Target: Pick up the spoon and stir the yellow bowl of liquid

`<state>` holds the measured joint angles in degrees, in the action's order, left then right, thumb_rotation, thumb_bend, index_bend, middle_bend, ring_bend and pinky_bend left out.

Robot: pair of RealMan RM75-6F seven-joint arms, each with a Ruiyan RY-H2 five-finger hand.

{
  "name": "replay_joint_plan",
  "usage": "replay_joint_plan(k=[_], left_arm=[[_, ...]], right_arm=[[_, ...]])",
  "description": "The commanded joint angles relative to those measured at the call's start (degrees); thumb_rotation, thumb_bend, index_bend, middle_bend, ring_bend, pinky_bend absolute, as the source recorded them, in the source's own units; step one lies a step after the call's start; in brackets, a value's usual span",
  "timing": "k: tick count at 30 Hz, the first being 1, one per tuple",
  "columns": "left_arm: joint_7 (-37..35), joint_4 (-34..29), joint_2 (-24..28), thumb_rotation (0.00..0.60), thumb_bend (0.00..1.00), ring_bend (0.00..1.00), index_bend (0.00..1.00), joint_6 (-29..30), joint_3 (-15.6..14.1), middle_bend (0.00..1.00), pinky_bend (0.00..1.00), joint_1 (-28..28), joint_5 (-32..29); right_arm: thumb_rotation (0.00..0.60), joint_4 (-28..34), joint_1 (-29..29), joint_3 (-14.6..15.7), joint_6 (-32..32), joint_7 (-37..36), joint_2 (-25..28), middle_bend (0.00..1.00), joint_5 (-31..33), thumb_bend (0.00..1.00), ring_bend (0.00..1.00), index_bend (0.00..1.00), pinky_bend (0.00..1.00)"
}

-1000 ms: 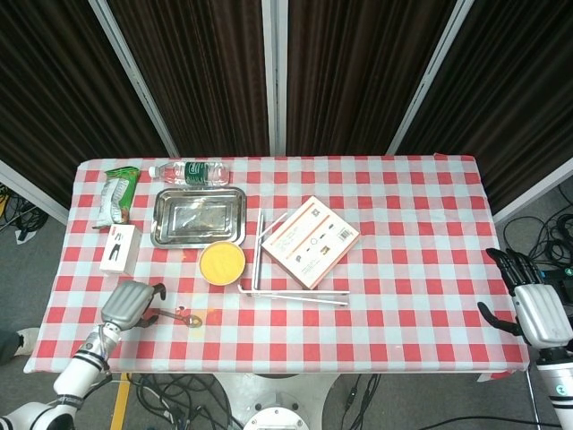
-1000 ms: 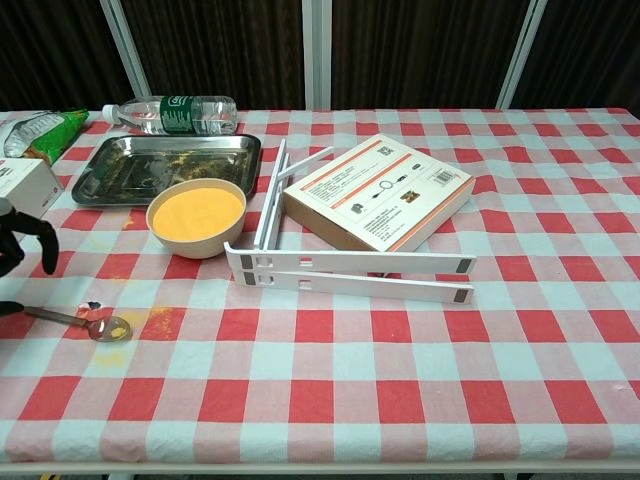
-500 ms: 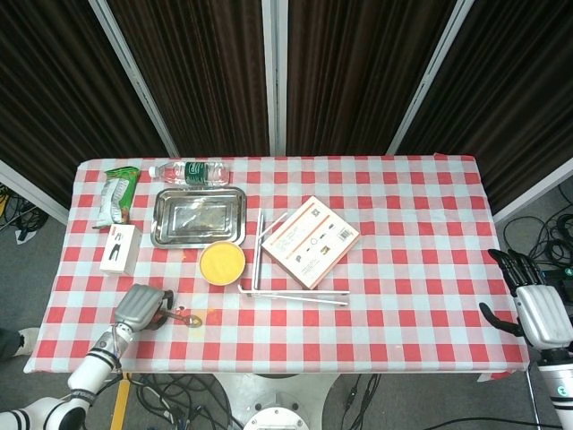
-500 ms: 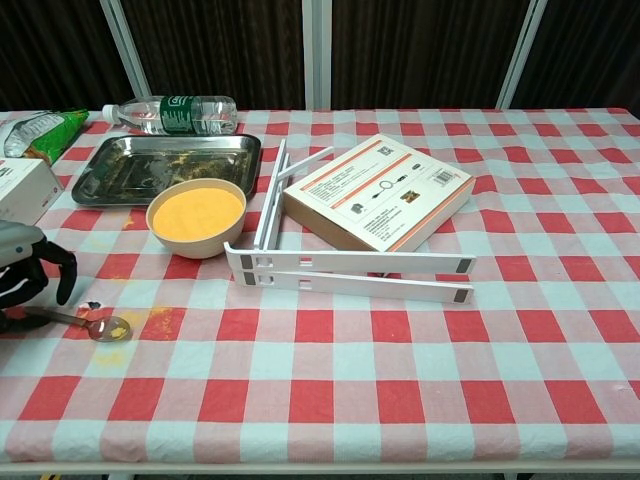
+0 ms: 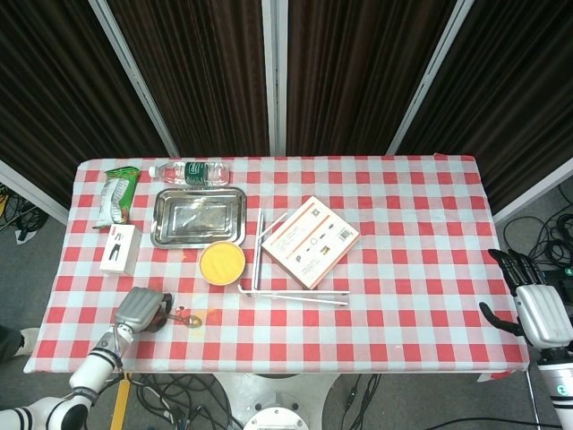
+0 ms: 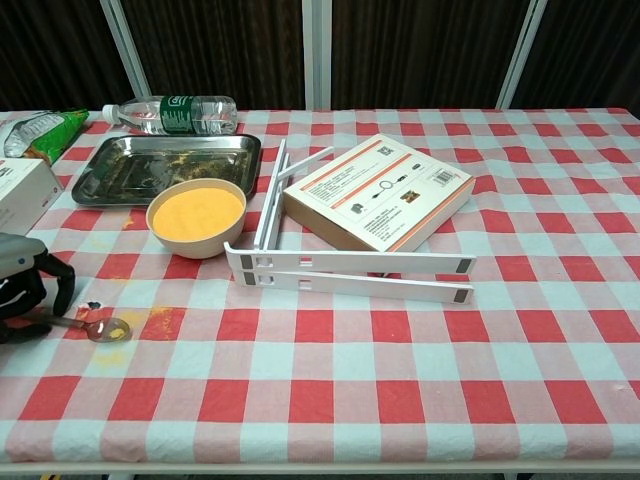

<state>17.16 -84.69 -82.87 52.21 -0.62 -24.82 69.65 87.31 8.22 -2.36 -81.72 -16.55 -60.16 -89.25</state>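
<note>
The metal spoon [image 6: 95, 326] lies on the checked cloth near the front left, its bowl smeared yellow; it also shows in the head view as the spoon [image 5: 185, 319]. My left hand [image 6: 25, 285] sits low over the handle's end, fingers curled down around it and thumb underneath, so it grips the handle while the spoon's bowl rests on the table. The head view has this left hand [image 5: 143, 309] at the table's front left corner. The yellow bowl [image 6: 196, 215] of liquid stands behind and to the right of the spoon. My right hand [image 5: 537, 305] hangs off the table's right edge, fingers apart, holding nothing.
A steel tray [image 6: 120, 180] and a water bottle [image 6: 180, 112] lie behind the bowl. A white folding stand [image 6: 350, 270] and a flat box [image 6: 380, 195] occupy the middle. A white carton [image 6: 18, 185] and a green bag [image 6: 40, 130] sit at the left edge.
My left hand has come down from above the spoon's handle and its fingers have curled in around the handle's end. The spoon's bowl has barely shifted. The right hand has stayed still.
</note>
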Motion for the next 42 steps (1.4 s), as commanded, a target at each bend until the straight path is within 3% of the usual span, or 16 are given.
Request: replay_joint_plan(k=[1,12,20,29,35,42], left_arm=[[0.0,-0.1,0.0,0.600,0.41,0.86,0.60,0.1,0.0,0.94,0.98,-0.1,-0.2],[0.5,-3.2,2.8,0.600,0.45,0.86,0.62,0.7,0.9,0.95,0.98,-1.0,-1.4],[1.6,-5.5,4.6,0.600,0.46,0.86,0.62,6.3,8.4,0.95,0.98,-3.5,-4.0],[13.1,-1.8,-2.3,0.600,0.45,0.86,0.62,4.7,14.1,0.95,0.98,-11.5,-15.9],[21.0,1.2,-6.7,0.600,0.45,0.86,0.61,6.4,14.3,0.95,0.99,-14.9,-23.0],[25.2,0.7,-8.9,0.600,0.44,0.86,0.61,9.4,13.5,0.95,0.99,-16.1,-26.7]], right_arm=[[0.600,0.0,0.0,0.0,0.0,0.0,0.0,0.10,0.0,0.22,0.00,0.02,0.07],[0.600,0.1,-0.1,0.0,-0.2,0.0,0.1,0.10,-0.1,0.22,0.00,0.02,0.07],[0.600,-0.1,0.0,-0.1,-0.5,-0.3,0.2,0.10,-0.3,0.22,0.00,0.02,0.07],[0.600,-0.3,-0.4,-0.2,-1.1,-0.8,0.4,0.10,-0.1,0.22,0.00,0.02,0.07],[0.600,-0.3,-0.8,-0.6,-1.8,-0.7,1.3,0.10,0.4,0.22,0.00,0.02,0.07],[0.600,-0.3,-0.7,-0.8,-1.7,-0.9,1.5,0.10,0.6,0.22,0.00,0.02,0.07]])
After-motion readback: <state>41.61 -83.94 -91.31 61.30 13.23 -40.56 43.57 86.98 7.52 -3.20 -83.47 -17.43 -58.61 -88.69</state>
